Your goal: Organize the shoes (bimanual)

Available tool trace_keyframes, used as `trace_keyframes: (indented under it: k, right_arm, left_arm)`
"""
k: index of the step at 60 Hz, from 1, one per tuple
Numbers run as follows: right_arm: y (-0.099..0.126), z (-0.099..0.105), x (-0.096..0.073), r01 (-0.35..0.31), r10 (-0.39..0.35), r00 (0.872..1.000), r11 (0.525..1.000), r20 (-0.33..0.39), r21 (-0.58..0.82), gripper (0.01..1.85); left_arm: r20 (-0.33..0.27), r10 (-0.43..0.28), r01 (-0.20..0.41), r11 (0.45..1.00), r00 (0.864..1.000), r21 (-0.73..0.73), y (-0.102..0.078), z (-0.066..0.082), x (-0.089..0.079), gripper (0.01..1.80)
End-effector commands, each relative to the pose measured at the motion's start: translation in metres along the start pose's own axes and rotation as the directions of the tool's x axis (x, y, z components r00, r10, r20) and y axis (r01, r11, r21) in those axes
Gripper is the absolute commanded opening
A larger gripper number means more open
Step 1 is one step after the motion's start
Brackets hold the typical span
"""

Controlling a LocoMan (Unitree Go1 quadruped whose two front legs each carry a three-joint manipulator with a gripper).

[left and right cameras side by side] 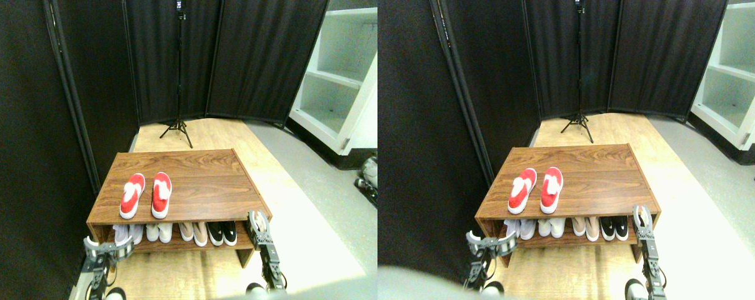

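Shoes (pixel 145 195) sit atop the rack (pixel 209 181), well apart from both open jaws.

You have two red shoes (pixel 146 195) with white fluffy lining and white soles side by side on top of the wooden rack (pixel 215 181), toward its left end. Both sit upright, nearly parallel, just apart, one end at the front edge.
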State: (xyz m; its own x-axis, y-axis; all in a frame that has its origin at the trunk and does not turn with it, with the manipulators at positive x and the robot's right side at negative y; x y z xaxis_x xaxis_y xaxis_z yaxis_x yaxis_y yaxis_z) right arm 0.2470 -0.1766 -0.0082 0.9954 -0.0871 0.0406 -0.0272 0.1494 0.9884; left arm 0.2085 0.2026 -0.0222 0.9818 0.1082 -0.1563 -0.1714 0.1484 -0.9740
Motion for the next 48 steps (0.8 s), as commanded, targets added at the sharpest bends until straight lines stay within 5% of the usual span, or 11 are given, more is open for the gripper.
trace_keyframes:
  k: [1, 9, 17, 28, 33, 37, 42, 48]
  right_arm:
    - [0.006, -0.002, 0.004, -0.05, 0.05, 0.999, 0.999, 0.005, 0.003, 0.09]
    - [0.006, -0.002, 0.004, -0.039, 0.039, 0.999, 0.999, 0.01, 0.015, 0.08]
    - [0.004, 0.0, 0.005, -0.043, 0.043, 0.999, 0.999, 0.003, 0.002, 0.08]
    - [0.003, 0.001, 0.006, -0.04, 0.04, 0.999, 0.998, -0.004, 0.038, 0.1]
    - [0.004, 0.001, 0.006, -0.042, 0.042, 0.999, 0.999, 0.0, 0.019, 0.1]
    - [0.004, 0.001, 0.007, -0.041, 0.041, 0.999, 0.999, 0.002, 0.024, 0.09]
    - [0.005, 0.001, 0.007, -0.038, 0.038, 0.999, 0.999, 0.0, 0.027, 0.09]
    - [0.004, 0.001, 0.007, -0.041, 0.041, 0.999, 0.999, -0.001, 0.023, 0.09]
  left_arm:
    - [0.02, -0.058, 0.058, 0.998, 0.998, 0.032, -0.014, 0.008, 0.004, 1.33]
    - [0.075, -0.082, 0.074, 0.992, 0.994, 0.107, -0.014, 0.024, 0.016, 1.28]
    - [0.147, -0.145, 0.117, 0.976, 0.978, 0.186, -0.017, 0.05, 0.038, 0.96]
    - [0.153, -0.214, 0.168, 0.949, 0.965, 0.265, -0.026, 0.072, 0.075, 0.47]
    - [0.178, -0.205, 0.152, 0.95, 0.962, 0.272, -0.028, 0.071, 0.09, 0.31]
    - [0.223, -0.212, 0.148, 0.95, 0.951, 0.274, -0.025, 0.067, 0.103, 0.01]
    - [0.245, -0.219, 0.131, 0.935, 0.945, 0.33, -0.018, 0.063, 0.117, 0.01]
    - [0.233, -0.187, 0.105, 0.94, 0.954, 0.325, -0.01, 0.058, 0.13, 0.01]
